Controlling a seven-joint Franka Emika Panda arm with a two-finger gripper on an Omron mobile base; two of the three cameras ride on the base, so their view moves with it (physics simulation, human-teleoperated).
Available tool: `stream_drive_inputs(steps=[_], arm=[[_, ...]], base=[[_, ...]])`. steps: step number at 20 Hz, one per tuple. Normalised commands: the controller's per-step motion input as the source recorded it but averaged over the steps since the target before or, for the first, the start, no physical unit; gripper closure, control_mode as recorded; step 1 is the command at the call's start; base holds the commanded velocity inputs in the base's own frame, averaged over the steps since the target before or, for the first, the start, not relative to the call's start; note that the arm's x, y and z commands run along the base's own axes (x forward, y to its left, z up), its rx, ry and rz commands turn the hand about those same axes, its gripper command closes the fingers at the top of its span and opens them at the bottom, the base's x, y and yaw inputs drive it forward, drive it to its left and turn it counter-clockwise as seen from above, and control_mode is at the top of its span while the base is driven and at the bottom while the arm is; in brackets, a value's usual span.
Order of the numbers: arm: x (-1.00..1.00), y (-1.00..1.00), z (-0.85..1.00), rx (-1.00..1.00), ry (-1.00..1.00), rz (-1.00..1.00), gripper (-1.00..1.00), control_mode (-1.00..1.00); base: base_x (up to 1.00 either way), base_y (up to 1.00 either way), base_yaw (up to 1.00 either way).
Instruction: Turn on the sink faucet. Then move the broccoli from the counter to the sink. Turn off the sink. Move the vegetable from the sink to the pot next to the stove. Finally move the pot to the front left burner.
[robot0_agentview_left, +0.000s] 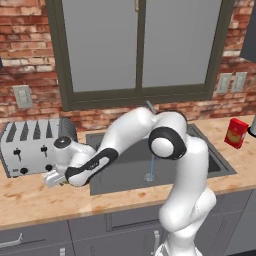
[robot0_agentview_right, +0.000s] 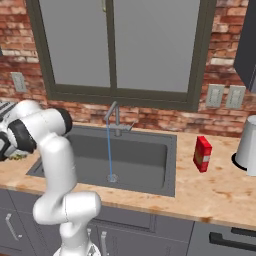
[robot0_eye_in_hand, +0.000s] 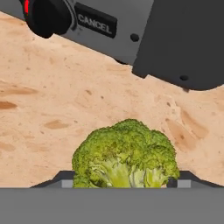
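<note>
On the tan counter (robot0_eye_in_hand: 65, 105), the pincer (robot0_eye_in_hand: 124, 183) grips bumpy green broccoli (robot0_eye_in_hand: 125, 153) with pale stem.

Tan wood-grain counter (robot0_agentview_left: 30, 197) bearing toaster (robot0_agentview_left: 32, 145), broccoli (robot0_eye_in_hand: 125, 155), red box (robot0_agentview_left: 236, 132), with sunken sink (robot0_agentview_right: 150, 167).

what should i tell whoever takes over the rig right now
Gripper: low over the counter in front of the toaster, jaws either side of the broccoli; a firm grip cannot be confirmed.
Sink faucet: on, water running into the sink.
Done: faucet turned on.
Left: lift the broccoli into the sink, turn the faucet off, move it to the pot, put the pot on the front left burner.
</note>
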Motion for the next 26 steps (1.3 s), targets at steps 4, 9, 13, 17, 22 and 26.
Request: stream_drive_inputs(steps=[4,9,13,17,22,26], arm=[[-0.34,-0.73,0.00,0.05,-0.15,0.00,1.00,-1.00],[-0.18,-0.89,0.04,0.07,-0.17,0.00,1.00,-1.00],[0.00,-0.96,0.15,0.09,-0.14,0.00,1.00,-1.00],[0.17,-0.90,0.28,0.11,-0.08,-0.01,1.00,-1.00],[0.30,-0.86,0.21,0.11,-0.04,-0.01,1.00,-1.00],[0.34,-0.83,0.10,0.12,-0.02,-0.01,1.00,-1.00]], base=[[0.00,0.00,0.00],[0.00,0.00,0.00],[0.00,0.00,0.00],[0.00,0.00,0.00],[0.00,0.00,0.00],[0.00,0.00,0.00]])
